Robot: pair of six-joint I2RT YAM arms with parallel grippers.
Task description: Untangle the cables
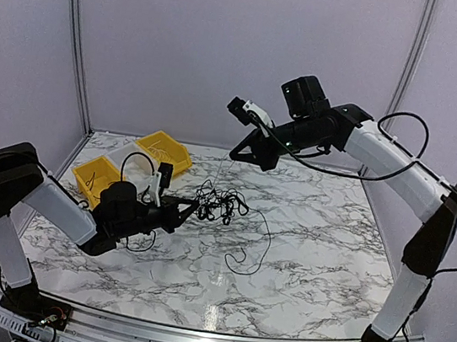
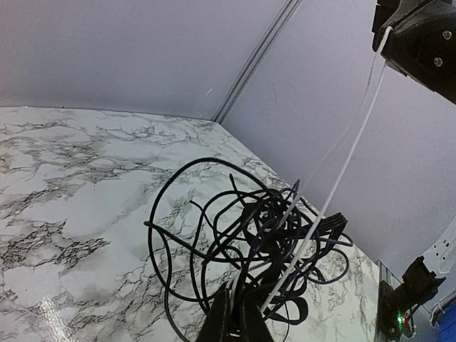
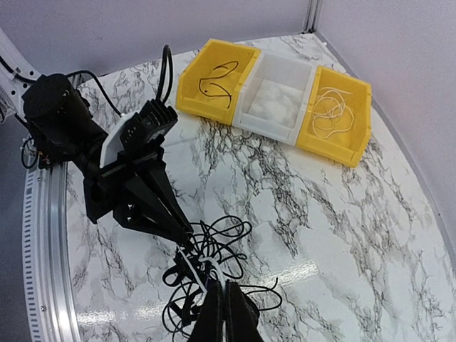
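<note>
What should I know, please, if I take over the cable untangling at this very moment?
Left gripper: shut on the black cable clump, low over the marble table.
Right gripper: raised, shut on a white cable stretched up out of the clump.
Done: one black cable lies in a yellow bin, a coiled white cable in the other yellow bin.
Left: the clump is tangled; the held white cable is not yet free.

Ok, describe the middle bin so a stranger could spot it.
On the marble table, three bins stand in a row at the far left corner. The white bin is the middle one; the bin with a black cable and the bin with a white cable beside it are both yellow.
</note>
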